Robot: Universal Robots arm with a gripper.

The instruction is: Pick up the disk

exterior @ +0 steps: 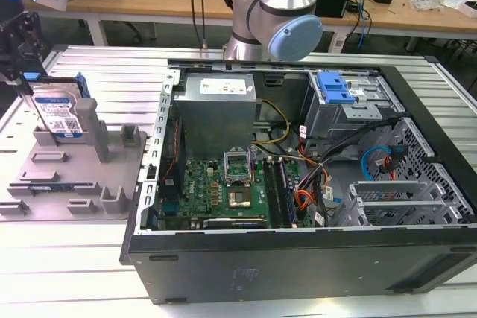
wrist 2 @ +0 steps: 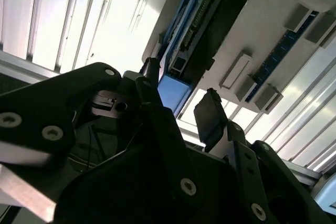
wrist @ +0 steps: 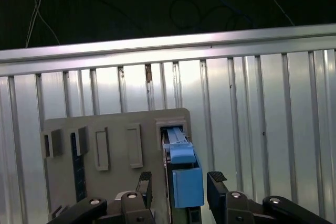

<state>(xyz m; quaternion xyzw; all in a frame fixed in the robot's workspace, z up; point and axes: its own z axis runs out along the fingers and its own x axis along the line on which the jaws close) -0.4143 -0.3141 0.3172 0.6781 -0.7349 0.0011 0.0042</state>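
Note:
The disk (exterior: 59,115) stands upright on its edge in a slot of the grey fixture plate (exterior: 45,184), at the exterior view's left. It is silver-grey with a white-and-blue label and blue side rails. My gripper (exterior: 26,72) hangs just above its top edge. In the first wrist view the disk's blue rail end (wrist: 185,182) sits between the two black fingertips (wrist: 216,181), with a gap on each side. My gripper (wrist: 180,181) is open around the disk. The second wrist view shows the same straddle: gripper (wrist 2: 178,100), disk (wrist 2: 202,30).
An open computer case (exterior: 298,184) with its motherboard, cables and a blue drive-bay bracket (exterior: 335,87) lies at the exterior view's middle and right. The arm's base (exterior: 276,13) rises behind it. The fixture plate carries several upright posts (exterior: 89,128). Ribbed aluminium table (wrist: 262,119) lies underneath.

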